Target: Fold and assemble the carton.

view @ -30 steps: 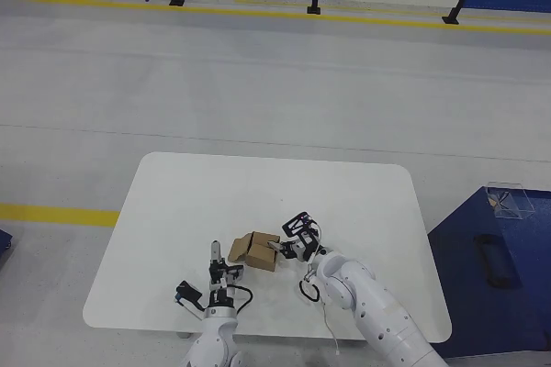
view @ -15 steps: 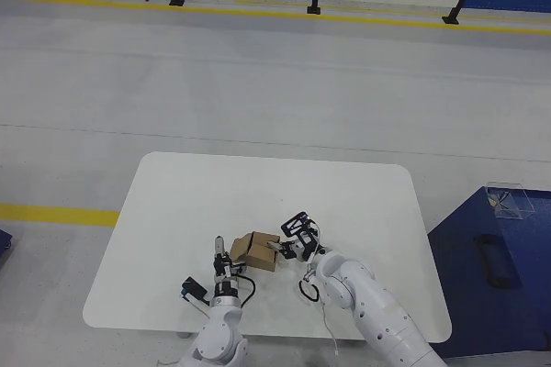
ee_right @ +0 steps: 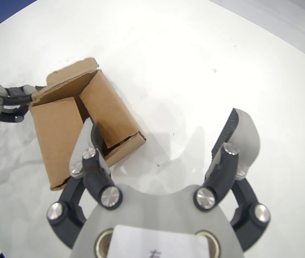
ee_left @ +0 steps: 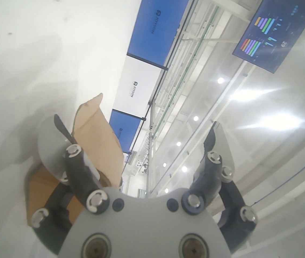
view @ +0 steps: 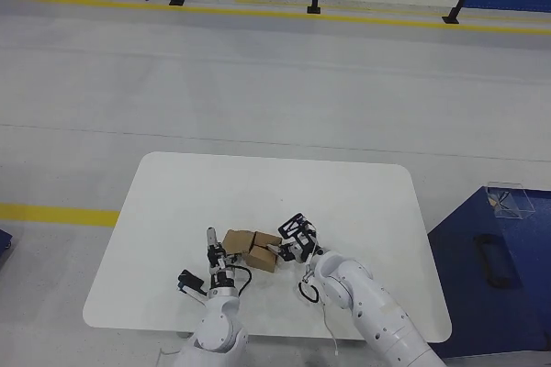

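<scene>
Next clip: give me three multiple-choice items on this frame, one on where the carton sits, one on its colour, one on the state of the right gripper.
1. Where is the carton on the table?
A. At a far corner.
B. Near the middle, between the left gripper and the right gripper.
C. Hanging off one side.

2. What colour is the carton?
A. Brown.
B. White.
C. Blue.

3. How does the right gripper stand?
A. Shut on the carton.
B. Shut, holding nothing.
C. Open, one of its fingers over the carton's flaps.

Answers: B, the top view shows it near the middle with an arm at each end; A, both wrist views show plain brown cardboard; C, the right wrist view shows the fingers spread wide.
</scene>
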